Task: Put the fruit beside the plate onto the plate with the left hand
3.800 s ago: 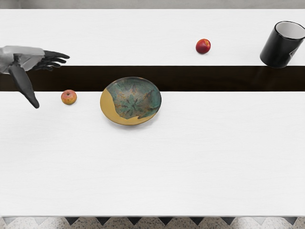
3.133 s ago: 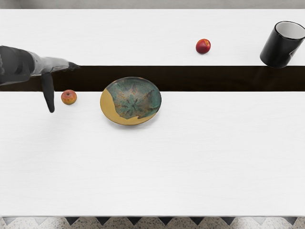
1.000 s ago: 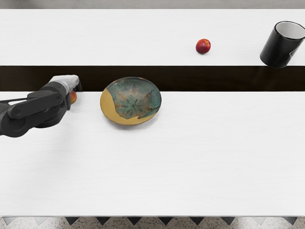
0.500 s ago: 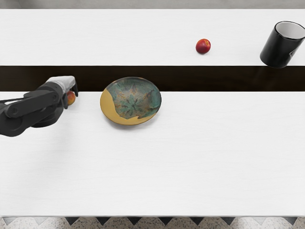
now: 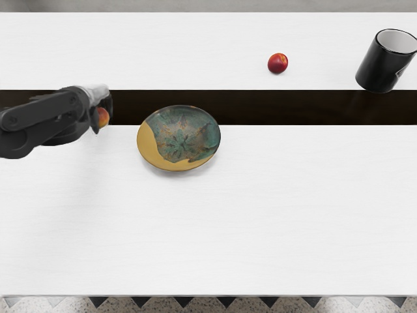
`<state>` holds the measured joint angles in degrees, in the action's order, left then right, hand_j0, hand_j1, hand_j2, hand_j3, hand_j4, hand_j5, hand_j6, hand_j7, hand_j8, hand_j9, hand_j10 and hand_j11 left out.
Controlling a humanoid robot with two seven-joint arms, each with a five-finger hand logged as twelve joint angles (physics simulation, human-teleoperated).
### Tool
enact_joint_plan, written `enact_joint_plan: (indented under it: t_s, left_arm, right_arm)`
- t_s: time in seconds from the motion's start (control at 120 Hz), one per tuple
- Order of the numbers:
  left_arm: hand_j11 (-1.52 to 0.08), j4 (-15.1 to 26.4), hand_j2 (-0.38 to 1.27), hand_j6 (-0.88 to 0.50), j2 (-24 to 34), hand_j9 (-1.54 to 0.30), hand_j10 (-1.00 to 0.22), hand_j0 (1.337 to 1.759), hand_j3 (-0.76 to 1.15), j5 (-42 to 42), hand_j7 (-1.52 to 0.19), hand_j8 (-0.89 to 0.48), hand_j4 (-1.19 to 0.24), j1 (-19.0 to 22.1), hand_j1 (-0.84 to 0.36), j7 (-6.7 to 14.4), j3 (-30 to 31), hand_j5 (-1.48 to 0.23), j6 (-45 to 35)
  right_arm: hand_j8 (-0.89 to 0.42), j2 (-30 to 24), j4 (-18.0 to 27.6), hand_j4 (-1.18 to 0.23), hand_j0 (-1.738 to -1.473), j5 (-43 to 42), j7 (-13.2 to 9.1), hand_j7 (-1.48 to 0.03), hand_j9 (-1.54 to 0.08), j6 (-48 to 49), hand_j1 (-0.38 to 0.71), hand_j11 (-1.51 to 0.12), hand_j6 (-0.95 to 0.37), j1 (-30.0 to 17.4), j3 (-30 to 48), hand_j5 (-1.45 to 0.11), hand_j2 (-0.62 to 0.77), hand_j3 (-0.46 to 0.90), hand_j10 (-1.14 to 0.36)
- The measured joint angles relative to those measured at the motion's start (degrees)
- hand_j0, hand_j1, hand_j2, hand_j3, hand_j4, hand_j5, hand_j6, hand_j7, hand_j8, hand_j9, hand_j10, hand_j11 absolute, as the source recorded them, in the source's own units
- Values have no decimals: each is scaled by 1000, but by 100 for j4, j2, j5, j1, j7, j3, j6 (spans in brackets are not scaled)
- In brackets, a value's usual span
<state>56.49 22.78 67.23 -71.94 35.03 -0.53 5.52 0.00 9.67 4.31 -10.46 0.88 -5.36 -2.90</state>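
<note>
One fruit [image 5: 103, 118] in left hand [image 5: 93, 104], beside plate [image 5: 178, 137]

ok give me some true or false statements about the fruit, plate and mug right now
The left hand holds the orange fruit. True.
That fruit lies on the plate. False: it is in the hand, left of the plate.
A red fruit sits on the far tabletop. True.
The black mug stands beside the plate. False: it is at the far right corner, well apart from it.
</note>
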Motion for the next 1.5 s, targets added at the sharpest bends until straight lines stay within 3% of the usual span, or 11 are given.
enact_joint_plan:
  t_s: [0.183, 0.442, 0.725, 1.1, 1.158, 1.367, 1.5]
  left_arm:
    - [-974, 49, 306, -390, -138, -977, -738, 1654, -32, -473, -982, -420, -647, -499, -333, 1, -22, -1029, 443]
    - [-974, 314, 287, -386, -619, -975, -739, 1653, -9, -683, -990, -425, -645, -669, -325, -1, -107, -1043, 563]
    - [-972, 343, 287, -394, -1160, -969, -718, 1653, -2, -676, -971, -415, -658, -594, -344, -4, -242, -1015, 519]
    - [-943, 272, 297, -425, -1250, -942, -698, 1653, 0, -580, -939, -444, -676, -233, -339, -3, -133, -981, 300]
    - [-853, 265, 255, -426, -1242, -852, -634, 1654, 0, -575, -848, -448, -616, -244, -289, -3, -112, -884, 288]
    - [-370, 315, 103, -203, -1180, -370, -277, 1657, 0, -657, -368, -211, -271, -306, 63, -3, -209, -381, 283]
    - [-210, 652, 57, -120, -431, -210, -159, 1657, 0, -1470, -209, -124, -155, -502, 185, -3, -712, -216, 748]
  right_arm:
    - [0, 0, 0, 0, -1658, 0, 0, 0, 0, 0, -349, 0, 0, 0, 0, 0, 0, 0, 0]
    - [0, 0, 0, 0, -1658, 0, 0, 0, 0, 3, -349, 0, 0, 0, 0, 0, 0, 0, 0]
    - [0, 0, 0, 0, -1658, 0, 0, 0, 0, 1, -349, 0, 0, 0, 0, 0, 0, 0, 0]
    - [0, 0, 0, 0, -1658, 0, 0, 0, 0, 0, -349, 0, 0, 0, 0, 0, 0, 0, 0]
    - [0, 0, 0, 0, -1658, 0, 0, 0, 0, 0, -349, 0, 0, 0, 0, 0, 0, 0, 0]
    - [0, 0, 0, 0, -1658, 0, 0, 0, 0, 1, -349, 0, 0, 0, 0, 0, 0, 0, 0]
    - [0, 0, 0, 0, -1658, 0, 0, 0, 0, 1, -349, 0, 0, 0, 0, 0, 0, 0, 0]
